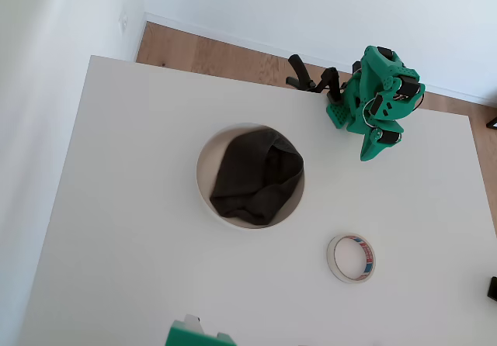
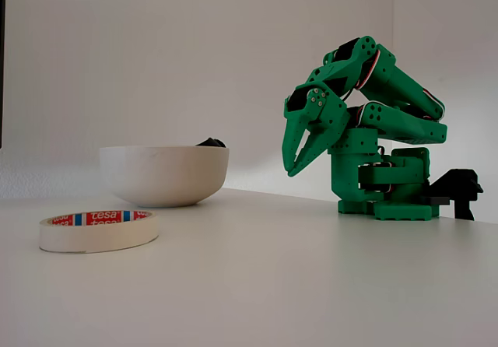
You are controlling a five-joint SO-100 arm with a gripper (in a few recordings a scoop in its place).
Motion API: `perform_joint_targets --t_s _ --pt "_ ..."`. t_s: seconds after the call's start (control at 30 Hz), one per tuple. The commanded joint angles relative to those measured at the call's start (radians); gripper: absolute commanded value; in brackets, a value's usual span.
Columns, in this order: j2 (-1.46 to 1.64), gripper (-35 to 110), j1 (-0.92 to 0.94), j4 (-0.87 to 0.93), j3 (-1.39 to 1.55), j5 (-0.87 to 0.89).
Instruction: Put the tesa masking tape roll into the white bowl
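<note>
1. Tape first: the tesa masking tape roll (image 1: 351, 257) lies flat on the white table (image 1: 124, 230), untouched, with its red-and-blue core showing; in the fixed view the printed core faces the camera on the tesa masking tape roll (image 2: 99, 230).

2. Folded back over its base, the green arm holds the gripper (image 2: 298, 157) above the table, tips pointing down. The two fingers look drawn nearly together, with a thin slit between them and nothing held.

3. Judged from this, the step in hand is the reach — the arm has to unfold and travel out to the roll before any grasp.

4. To do it well, open the fingers wide before descending, then come straight down so that one finger drops inside the ring's hole and the other outside its wall. Pinching one side of the ring suits a flat roll better than trying to span it.

5. Descend until the tips are near the table, since the roll is low; closing too high would likely skid off the top edge.

6. The roll lies well apart from the gripper, toward the bottom of the overhead view and slightly left of the arm's base.

7. Between them, further left, sits the white bowl (image 1: 203, 195) with a dark grey cloth (image 1: 256, 177) bunched inside — near the roll but not touching it.
</note>
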Motion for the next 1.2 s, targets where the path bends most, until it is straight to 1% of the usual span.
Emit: perform_joint_targets --t_s 0.0,0.73,0.9,0.97,1.1,1.17 --pt "0.006 -8 0.014 0.011 -0.012 0.000" --pt "0.006 -8 0.014 0.011 -0.012 0.000" --pt "0.006 -8 0.026 0.008 -0.012 0.025" --pt "0.006 -8 0.031 -0.014 -0.012 0.049" --pt "-0.006 -8 0.066 -0.110 -0.032 0.038" --pt "-0.094 -8 0.071 -0.175 -0.074 0.021"
